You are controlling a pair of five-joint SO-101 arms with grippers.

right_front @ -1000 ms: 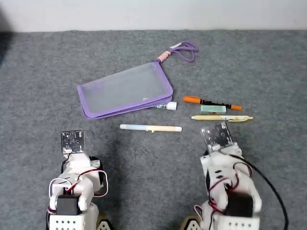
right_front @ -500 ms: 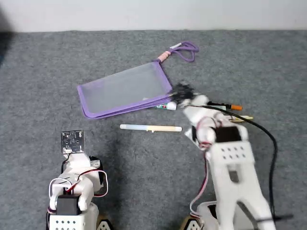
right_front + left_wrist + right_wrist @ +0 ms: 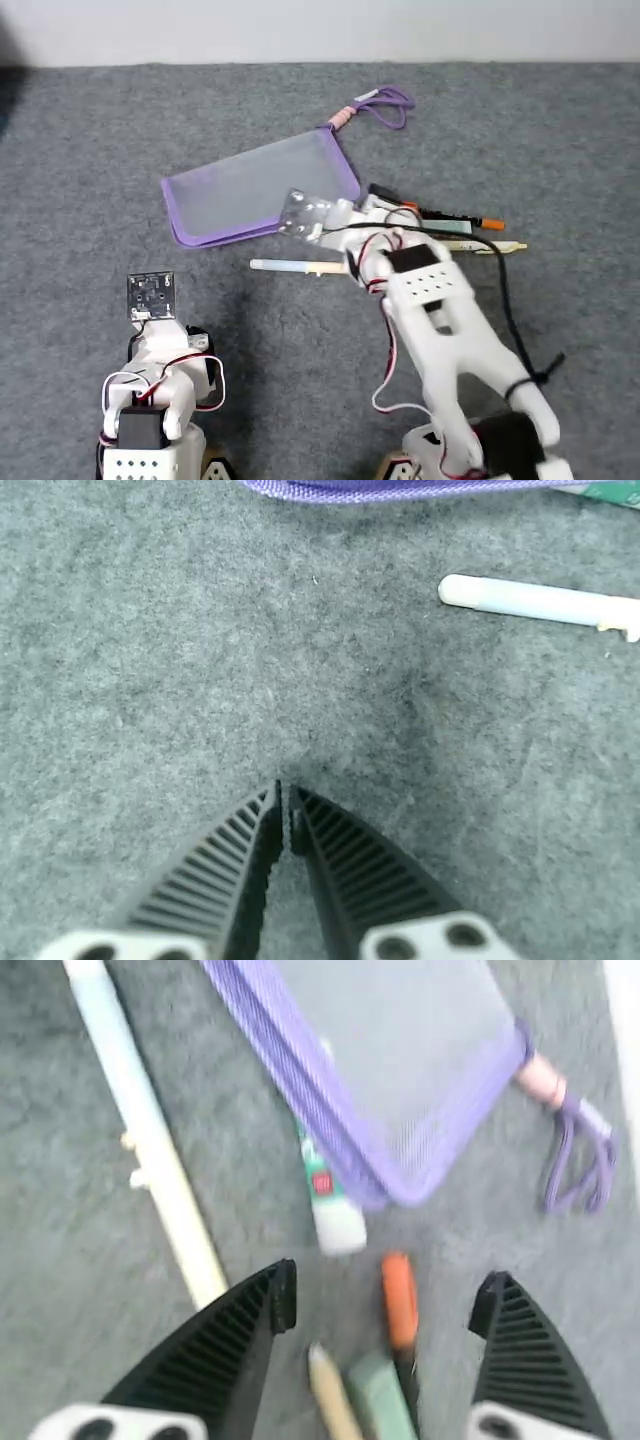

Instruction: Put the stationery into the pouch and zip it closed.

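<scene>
Purple mesh pouch (image 3: 255,190) lies flat on the grey carpet (image 3: 80,140). Its long side runs from 8 to 2 o'clock in the high view, and the wrist strap (image 3: 388,103) trails off its 1 o'clock corner. Can't tell whether anything is inside, or whether the zip is open.

Left arm (image 3: 160,375) is folded at the carpet's 7 o'clock edge, with the pouch at about 1 o'clock from it and well apart. Left gripper (image 3: 285,790) hangs over bare carpet with the jaws pressed together, gripping nothing.

A long pale pen (image 3: 300,267) lies near the pouch's lower edge, parallel to the front of the table and apart from the pouch. A green-and-white tube (image 3: 330,1205) is tucked against the pouch's 4 o'clock corner, touching its edge.

Right arm (image 3: 430,300) stretches up from 5 o'clock and covers the pouch's 4 o'clock corner and part of the long pen. Right gripper (image 3: 388,1280) is spread wide and holds nothing. It hangs above the tube's cap end and the orange marker (image 3: 398,1300). The pouch corner is just beyond its fingertips.

At 3 o'clock from the pouch sit the marker, a green eraser (image 3: 375,1385) just beside it and a cream pen (image 3: 495,246) just beside the eraser.
</scene>
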